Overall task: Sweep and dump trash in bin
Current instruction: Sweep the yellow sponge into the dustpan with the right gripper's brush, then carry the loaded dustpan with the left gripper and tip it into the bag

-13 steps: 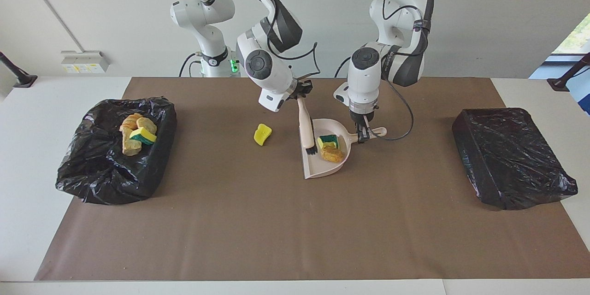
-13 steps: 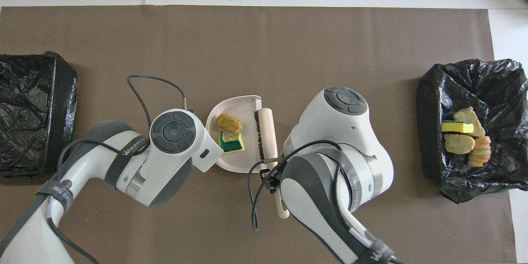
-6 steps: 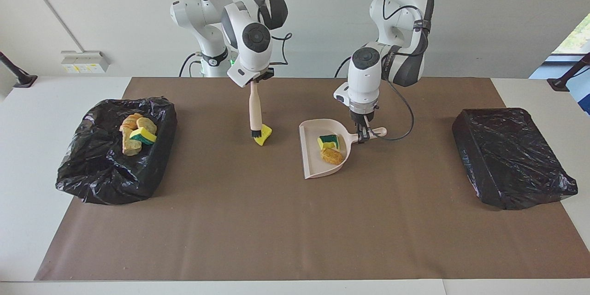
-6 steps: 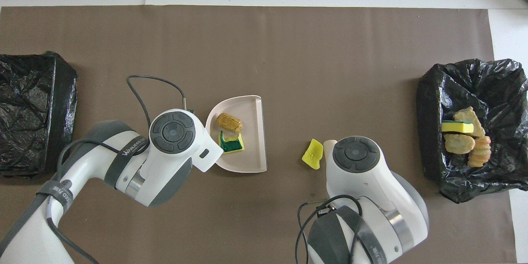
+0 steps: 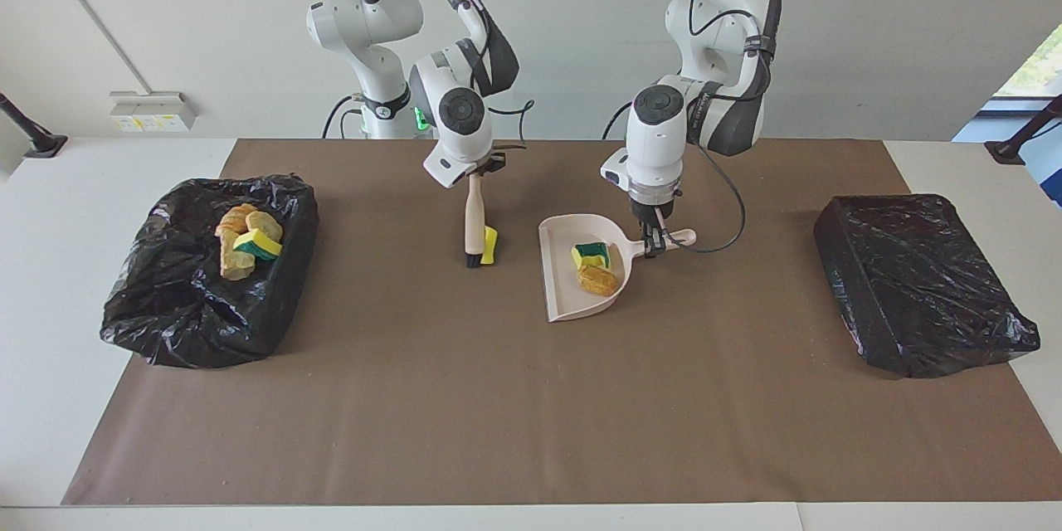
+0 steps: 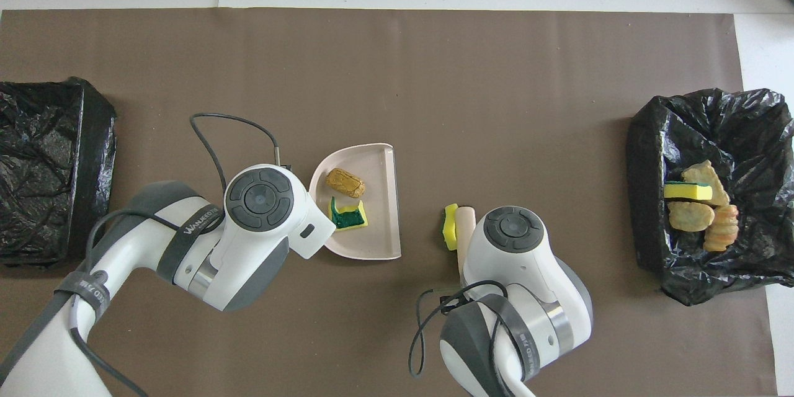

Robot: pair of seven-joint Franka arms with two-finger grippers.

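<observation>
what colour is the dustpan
Pale pinkish beige dustpan, clearest in the overhead view.

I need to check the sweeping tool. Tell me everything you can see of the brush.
The brush has a pale, wood-like handle and short dark bristles. It is held nearly level, bristles down on the brown paper, gripped by the handle by the right gripper. A yellow sponge scrap rests against its dustpan-facing side.

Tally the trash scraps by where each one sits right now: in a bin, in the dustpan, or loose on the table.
In the open bin at the right arm's end: 4 scraps
In the dustpan: 2, a green-backed sponge bit and a brown lump
Loose on the brown mat: 1 yellow sponge bit, beside the brush
Total: 7
</observation>
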